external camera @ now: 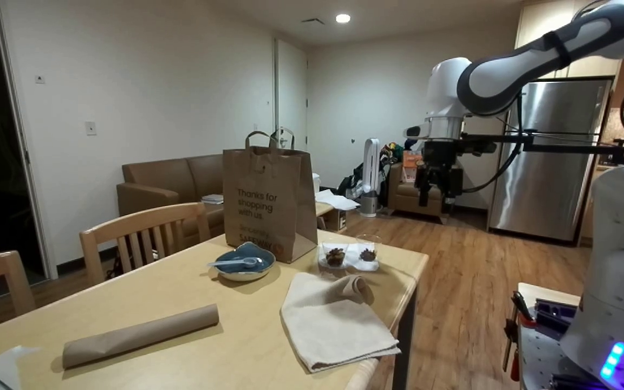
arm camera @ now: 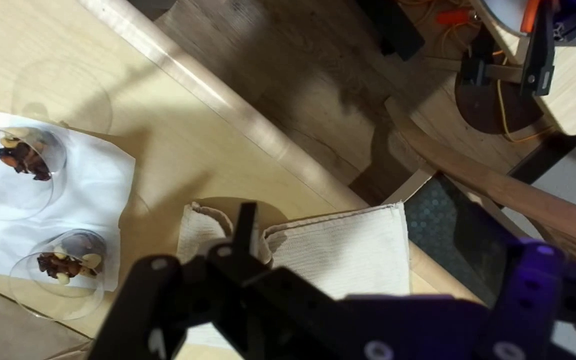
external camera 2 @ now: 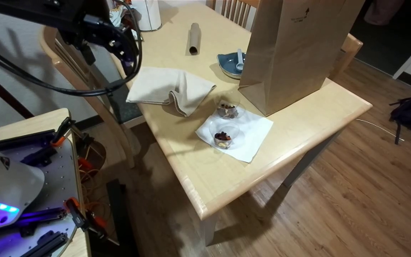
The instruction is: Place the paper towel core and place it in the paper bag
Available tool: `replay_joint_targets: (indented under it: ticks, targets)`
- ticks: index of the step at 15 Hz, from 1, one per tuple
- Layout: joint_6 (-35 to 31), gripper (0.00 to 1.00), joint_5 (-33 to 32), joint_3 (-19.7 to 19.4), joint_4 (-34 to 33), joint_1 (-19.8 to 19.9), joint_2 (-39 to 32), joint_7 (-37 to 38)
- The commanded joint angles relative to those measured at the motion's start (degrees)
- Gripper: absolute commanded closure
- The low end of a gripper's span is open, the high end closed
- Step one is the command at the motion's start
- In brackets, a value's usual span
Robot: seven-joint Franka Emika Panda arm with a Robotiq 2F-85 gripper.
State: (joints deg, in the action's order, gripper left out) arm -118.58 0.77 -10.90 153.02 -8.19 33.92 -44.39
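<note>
The paper towel core [external camera: 141, 335] is a long brown cardboard tube lying on the table. It also shows in an exterior view [external camera 2: 194, 39] with its open end facing that camera. The brown paper bag [external camera: 266, 189] stands upright with its handles up, and also shows in an exterior view [external camera 2: 298, 57]. A corner of the bag [arm camera: 8, 325] shows at the lower left of the wrist view. My gripper [external camera: 435, 201] hangs in the air, apart from core and bag. Its fingers are spread with nothing between them; in the wrist view [arm camera: 393, 230] the cloth lies below.
A beige cloth [external camera: 333, 319] lies at the table edge. A blue bowl [external camera: 244, 262] with a spoon [external camera: 236, 262] sits beside the bag. Two clear cups [external camera 2: 223, 137] [external camera 2: 227, 109] stand on a white napkin [external camera 2: 252, 139]. Wooden chairs [external camera: 144, 227] stand around the table.
</note>
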Motion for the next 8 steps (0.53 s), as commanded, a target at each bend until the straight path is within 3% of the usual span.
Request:
replay_joint_targets:
  ticks: [1,3,8]
  targets:
    - [-3.4,0.00,-2.5,1.5,1.8,0.1,2.5,-5.4]
    - [-8.4,0.00,-3.0,3.2,1.8,-1.4,0.3,-6.3]
    - [-32.1,0.00,-0.8,7.3,-1.8,-8.6,-12.7,-7.3]
